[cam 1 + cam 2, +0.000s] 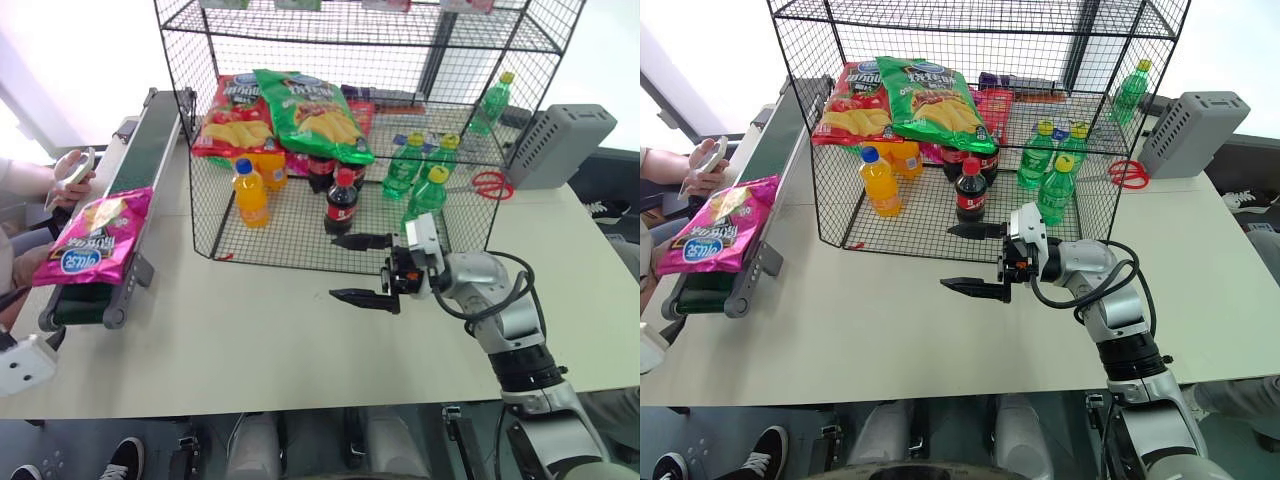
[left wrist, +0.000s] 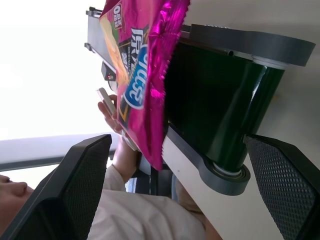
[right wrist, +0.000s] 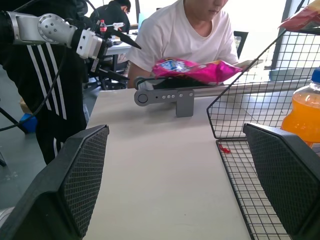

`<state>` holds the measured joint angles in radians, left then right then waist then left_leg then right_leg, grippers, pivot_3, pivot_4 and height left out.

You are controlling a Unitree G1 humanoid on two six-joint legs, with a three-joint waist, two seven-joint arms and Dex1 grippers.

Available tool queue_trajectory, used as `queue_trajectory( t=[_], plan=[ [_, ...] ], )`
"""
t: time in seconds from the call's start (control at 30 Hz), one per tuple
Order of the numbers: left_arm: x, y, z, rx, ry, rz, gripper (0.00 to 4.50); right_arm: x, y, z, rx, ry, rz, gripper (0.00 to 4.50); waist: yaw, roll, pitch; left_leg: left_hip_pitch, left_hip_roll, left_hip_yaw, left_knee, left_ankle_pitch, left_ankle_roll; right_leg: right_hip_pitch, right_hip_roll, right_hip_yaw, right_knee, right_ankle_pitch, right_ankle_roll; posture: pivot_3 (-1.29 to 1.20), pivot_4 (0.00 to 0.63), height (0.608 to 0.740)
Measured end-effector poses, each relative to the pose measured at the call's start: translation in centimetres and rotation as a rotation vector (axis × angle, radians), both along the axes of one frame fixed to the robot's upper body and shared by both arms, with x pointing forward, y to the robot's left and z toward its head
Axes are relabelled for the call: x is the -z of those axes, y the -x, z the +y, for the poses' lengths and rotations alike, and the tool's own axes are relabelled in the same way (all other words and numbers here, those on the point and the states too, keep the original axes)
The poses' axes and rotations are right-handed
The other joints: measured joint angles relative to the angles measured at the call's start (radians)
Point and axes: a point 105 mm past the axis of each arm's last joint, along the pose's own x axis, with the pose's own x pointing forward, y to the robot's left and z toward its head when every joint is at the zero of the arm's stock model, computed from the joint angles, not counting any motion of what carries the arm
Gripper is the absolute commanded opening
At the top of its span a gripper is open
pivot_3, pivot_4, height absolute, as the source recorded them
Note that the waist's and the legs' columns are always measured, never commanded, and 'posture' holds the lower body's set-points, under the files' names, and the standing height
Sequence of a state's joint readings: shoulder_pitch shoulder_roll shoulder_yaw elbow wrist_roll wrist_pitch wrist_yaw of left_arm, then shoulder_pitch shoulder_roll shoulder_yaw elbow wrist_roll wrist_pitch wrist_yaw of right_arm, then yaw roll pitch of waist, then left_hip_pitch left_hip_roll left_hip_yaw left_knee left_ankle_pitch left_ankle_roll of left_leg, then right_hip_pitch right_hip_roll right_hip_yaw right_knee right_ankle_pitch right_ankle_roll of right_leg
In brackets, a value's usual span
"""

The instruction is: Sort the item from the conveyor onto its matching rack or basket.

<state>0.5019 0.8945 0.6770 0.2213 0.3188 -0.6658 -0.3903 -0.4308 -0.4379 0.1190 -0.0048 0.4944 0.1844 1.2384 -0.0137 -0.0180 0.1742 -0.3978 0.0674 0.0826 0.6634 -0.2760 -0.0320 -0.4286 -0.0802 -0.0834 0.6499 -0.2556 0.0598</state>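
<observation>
Right claw [image 1: 358, 269] level, wide-spread, pointing left.

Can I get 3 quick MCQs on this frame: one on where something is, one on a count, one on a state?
1. Where does the pink crisp bag lie?
A. on the near end of the conveyor
B. on the rack's top tier
C. on the table beside the scissors

2. How many green bottles stand on the rack's bottom tier?
A. one
B. three
C. five

3. How does the right gripper stand?
A. shut on a cola bottle
B. shut and empty
C. open and empty

Answers:
1 A: the bag rests on the green belt, overhanging its edge.
2 B: three green bottles with yellow caps are grouped there; a fourth stands outside, behind the rack.
3 C: its two black fingers are spread apart above the table with nothing between them.
</observation>
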Motion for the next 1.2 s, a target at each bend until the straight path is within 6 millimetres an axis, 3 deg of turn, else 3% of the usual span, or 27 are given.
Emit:
queue_trajectory(
  t=[0.33,0.43,0.7,0.83,1.0,1.1,1.2],
  plan=[
    [1.0,-1.6,-1.3,0.045,0.028,-0.001,4.50,0.1,-0.1,-0.1,0.015,0.020,-0.014,4.47,0.000,0.000,0.000,0.000,0.000,0.000,0.000,0.000,0.000,0.000,0.000,0.000,0.000,0.000,0.000,0.00,0.150,0.740],
    [1.3,-1.8,-1.7,0.060,0.049,0.009,3.73,0.1,-0.2,-0.2,0.020,0.025,-0.017,4.50,0.000,0.000,0.000,0.000,0.000,0.000,0.000,0.000,0.000,0.000,0.000,0.000,0.000,0.000,0.000,0.00,0.150,0.740],
    [0.6,-2.4,-1.7,0.057,0.085,-0.030,0.04,0.4,-0.3,-0.4,0.039,0.051,-0.031,4.50,0.000,0.000,0.000,0.000,0.000,0.000,0.000,0.000,0.000,0.000,0.000,0.000,0.000,0.000,0.000,0.00,0.150,0.740],
    [-1.0,-3.4,-1.9,0.054,0.139,-0.104,0.04,0.5,-0.5,-0.5,0.052,0.060,-0.042,4.50,0.002,0.000,0.000,0.000,0.000,0.000,0.000,0.000,0.000,0.000,0.000,0.000,0.000,0.000,0.000,0.00,0.150,0.740],
    [-4.0,-4.7,-3.1,0.063,0.389,-0.250,0.04,0.6,-0.6,-0.5,0.059,0.069,-0.055,4.50,0.000,0.000,0.000,0.000,0.000,0.000,0.000,0.000,0.000,0.000,-0.001,0.000,0.001,0.000,0.000,0.00,0.150,0.740],
    [-5.3,-4.5,-5.5,0.145,0.790,-0.241,0.04,0.6,-0.7,-0.5,0.063,0.068,-0.052,4.50,-0.005,0.000,0.000,0.000,0.001,0.000,0.000,0.000,0.000,0.000,-0.001,0.000,0.001,0.000,0.000,0.00,0.150,0.740],
    [-6.9,-3.7,-9.6,0.315,1.120,-0.125,0.04,0.6,-0.6,-0.8,0.056,0.069,-0.032,4.50,-0.003,0.000,0.000,0.001,0.000,-0.002,0.000,0.000,0.000,0.001,-0.001,0.001,0.002,0.000,0.000,0.00,0.150,0.740]
  ],
)
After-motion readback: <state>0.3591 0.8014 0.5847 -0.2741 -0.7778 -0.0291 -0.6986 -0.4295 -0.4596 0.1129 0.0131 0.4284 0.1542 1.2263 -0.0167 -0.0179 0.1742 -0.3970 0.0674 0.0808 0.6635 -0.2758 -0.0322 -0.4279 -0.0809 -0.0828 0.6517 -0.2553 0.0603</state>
